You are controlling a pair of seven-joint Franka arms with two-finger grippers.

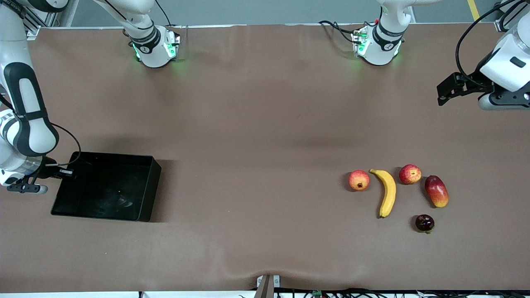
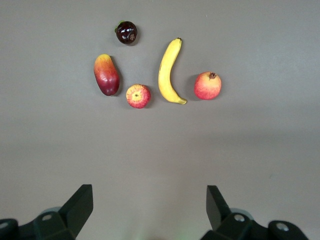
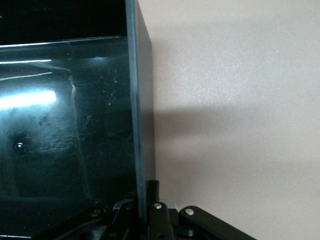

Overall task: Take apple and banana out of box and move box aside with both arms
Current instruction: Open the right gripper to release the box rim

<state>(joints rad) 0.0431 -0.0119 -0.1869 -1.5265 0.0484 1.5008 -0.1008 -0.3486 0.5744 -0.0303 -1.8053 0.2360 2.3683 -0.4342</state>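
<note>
The black box point(image 1: 150, 187) sits empty at the right arm's end of the table. My right gripper point(image 1: 66, 171) is shut on the box's wall at that end; the right wrist view shows the wall point(image 3: 142, 100) running between the closed jaws of my right gripper point(image 3: 145, 200). The yellow banana point(image 1: 388, 191) and the small red apple point(image 1: 410, 174) lie side by side toward the left arm's end, and both the banana point(image 2: 169, 70) and the apple point(image 2: 138, 96) show in the left wrist view. My left gripper point(image 1: 445, 93) hangs open and empty over bare table, apart from the fruits; its jaws show in its own view point(image 2: 150, 210).
A round orange-red fruit with a dark crown point(image 1: 359, 180) lies beside the banana. A red-yellow mango point(image 1: 436, 191) lies beside the apple. A small dark fruit point(image 1: 425, 223) lies nearer the front camera. The arm bases point(image 1: 155, 49) stand along the table's back edge.
</note>
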